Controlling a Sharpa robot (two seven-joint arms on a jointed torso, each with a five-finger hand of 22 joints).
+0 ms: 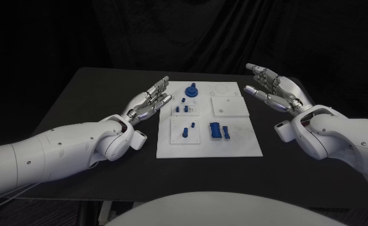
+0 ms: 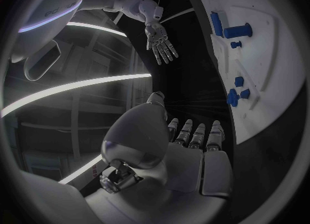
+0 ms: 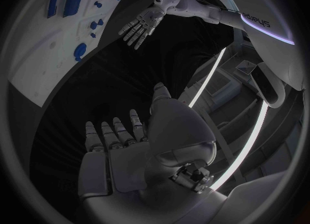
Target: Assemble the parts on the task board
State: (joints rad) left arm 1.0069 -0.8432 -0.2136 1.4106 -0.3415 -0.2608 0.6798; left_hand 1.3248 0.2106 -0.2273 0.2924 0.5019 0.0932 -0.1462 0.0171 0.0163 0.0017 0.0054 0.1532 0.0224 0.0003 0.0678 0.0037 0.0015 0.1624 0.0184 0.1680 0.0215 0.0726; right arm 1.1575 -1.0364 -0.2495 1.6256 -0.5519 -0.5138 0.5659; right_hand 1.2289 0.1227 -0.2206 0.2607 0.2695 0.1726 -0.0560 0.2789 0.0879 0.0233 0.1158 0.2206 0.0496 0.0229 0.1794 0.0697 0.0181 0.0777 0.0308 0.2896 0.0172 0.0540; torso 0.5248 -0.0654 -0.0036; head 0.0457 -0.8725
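Left hand [image 1: 149, 101] spread, empty | right hand [image 1: 270, 92] likewise | task board [image 1: 208, 149] between

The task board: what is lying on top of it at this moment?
On the task board lie several small blue parts: a round one at the far end and a larger block nearer the robot. Neither hand covers it; what is under the board cannot be seen.

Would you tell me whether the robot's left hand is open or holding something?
Open: the left hand holds nothing, fingers extended beside the white task board.
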